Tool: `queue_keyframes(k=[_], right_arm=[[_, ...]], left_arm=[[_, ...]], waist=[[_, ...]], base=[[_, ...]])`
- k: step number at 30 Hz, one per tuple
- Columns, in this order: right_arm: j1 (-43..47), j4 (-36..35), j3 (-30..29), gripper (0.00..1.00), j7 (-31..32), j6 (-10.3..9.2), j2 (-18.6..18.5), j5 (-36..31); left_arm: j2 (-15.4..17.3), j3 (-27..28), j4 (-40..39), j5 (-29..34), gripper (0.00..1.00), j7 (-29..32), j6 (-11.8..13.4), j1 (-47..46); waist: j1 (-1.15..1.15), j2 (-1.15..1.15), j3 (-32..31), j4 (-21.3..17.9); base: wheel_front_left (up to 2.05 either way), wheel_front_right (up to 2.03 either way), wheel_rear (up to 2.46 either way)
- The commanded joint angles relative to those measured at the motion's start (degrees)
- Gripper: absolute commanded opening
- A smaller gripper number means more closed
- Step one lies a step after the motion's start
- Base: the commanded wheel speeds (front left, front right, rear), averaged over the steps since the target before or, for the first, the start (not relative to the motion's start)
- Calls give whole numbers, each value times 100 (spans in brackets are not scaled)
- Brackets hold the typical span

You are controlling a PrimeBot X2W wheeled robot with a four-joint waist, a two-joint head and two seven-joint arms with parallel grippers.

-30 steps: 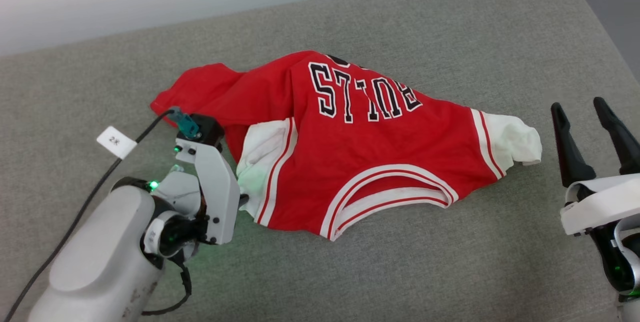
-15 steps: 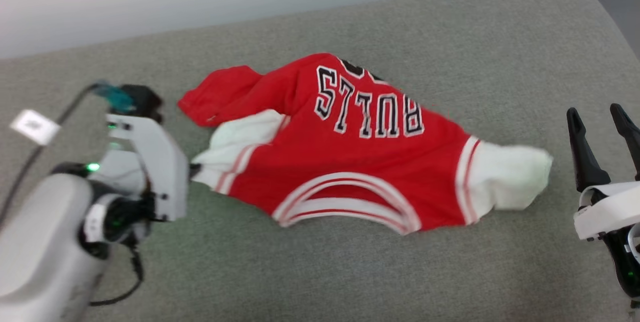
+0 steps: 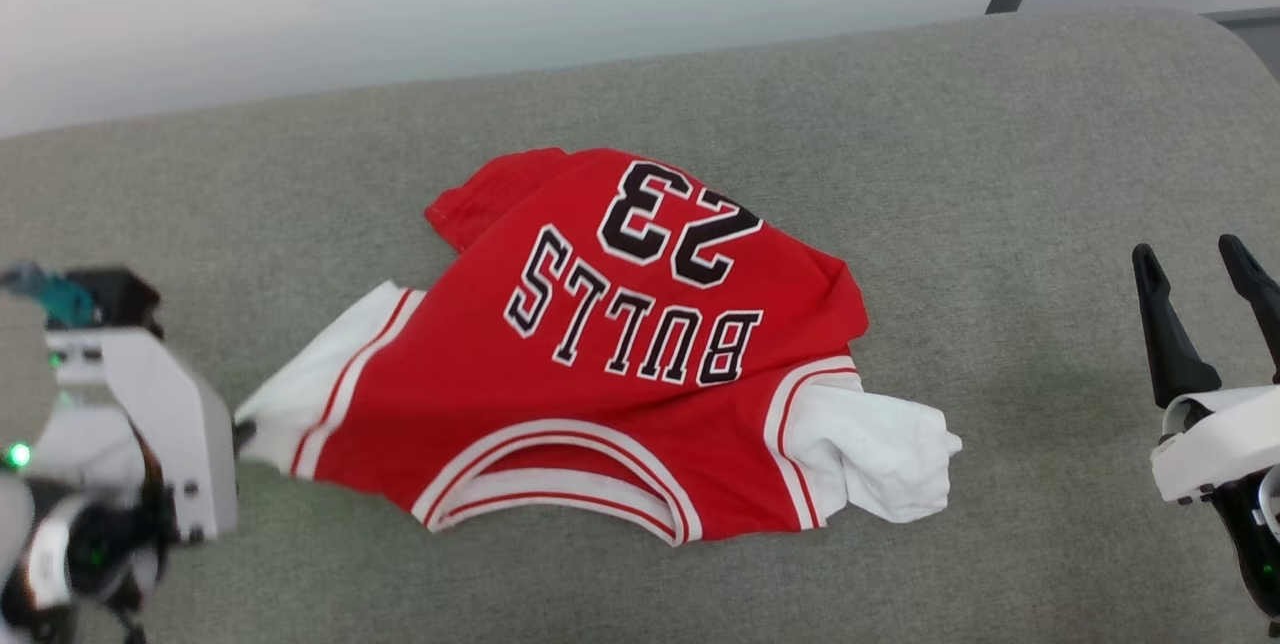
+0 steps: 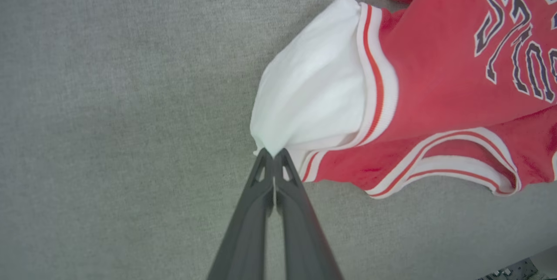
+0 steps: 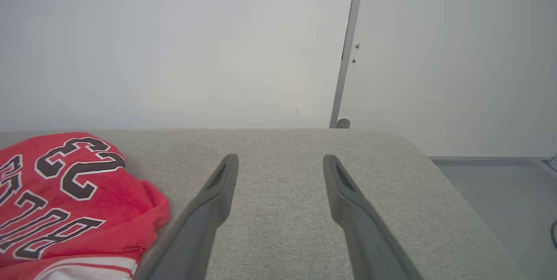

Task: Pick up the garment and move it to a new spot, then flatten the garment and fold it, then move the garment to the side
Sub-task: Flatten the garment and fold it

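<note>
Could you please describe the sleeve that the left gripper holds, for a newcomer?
On the grey padded surface lies a red jersey-style shirt with black lettering. Its white short sleeve on the robot's left is stretched out, tip pinched in the shut left gripper; the other white sleeve lies bunched, untouched.

garment [image 3: 600, 409] showing red body, white sleeves, red-white striped trim, black white-outlined lettering. cushion [image 3: 1000, 174] under garment showing plain grey weave. right gripper [image 3: 1187, 247], right of garment, showing dark fingers.

Jersey [image 3: 620, 374] lying in the middle of the padded surface [image 3: 1000, 174].
Left pincer [image 4: 273, 155] touches its left edge; right pincer [image 3: 1190, 269] sits well to its right.
</note>
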Motion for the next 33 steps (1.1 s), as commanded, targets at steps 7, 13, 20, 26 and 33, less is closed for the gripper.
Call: queue_keyframes(k=[7, 13, 20, 26, 33], right_arm=[[179, -51, -54, 100, 78, -6, -35, 41], [216, -142, -100, 100, 194, -6, 53, -9], [95, -80, -30, 100, 178, -6, 13, 59], [55, -53, 44, 100, 157, -6, 14, 75], [95, -75, 64, 100, 151, -6, -2, 89]], left_arm=[[-68, 92, -434, -235, 0, -168, 245, 1090], [-462, -143, -454, -333, 0, -400, 126, 1503], [-876, -396, -4, -356, 0, -598, -91, 1377], [-930, -377, 263, -375, 0, -738, -250, 1231], [-766, -183, 41, -360, 100, -854, -223, 1223]], waist=[[0, 0, -53, 68], [0, 0, -16, 99], [0, 0, 48, 90], [0, 0, 76, 44], [0, 0, 1, 24]], base=[[0, 0, 0], [0, 0, 0], [0, 0, 0], [0, 0, 0], [0, 0, 0]])
